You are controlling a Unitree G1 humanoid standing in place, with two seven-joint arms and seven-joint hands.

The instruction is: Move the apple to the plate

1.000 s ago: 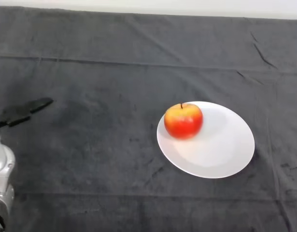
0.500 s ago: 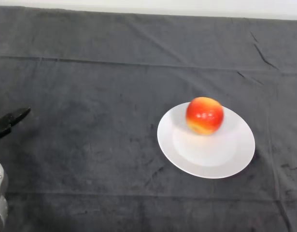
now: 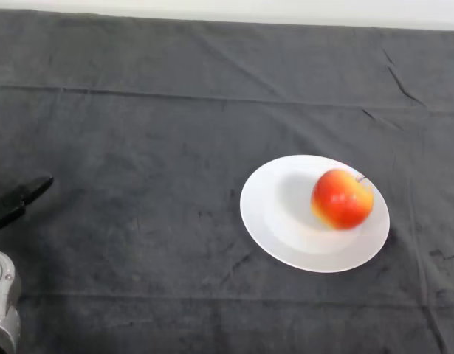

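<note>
A red and yellow apple [image 3: 342, 198] lies on the right part of a round white plate [image 3: 278, 221], tipped so its stem points to the upper right. The plate rests on the dark cloth right of centre. My left hand [image 3: 18, 199] shows at the far left edge, far from the plate. Its black fingers are straight and hold nothing. The silver-grey arm [image 3: 1, 310] fills the lower left corner.
The dark cloth [image 3: 153, 118] covers the whole table, with creases at the upper right. A pale strip of wall [image 3: 286, 11] runs along the far edge.
The apple has rolled across the plate from its left side to its right side. My hand has pulled back toward the left edge.
</note>
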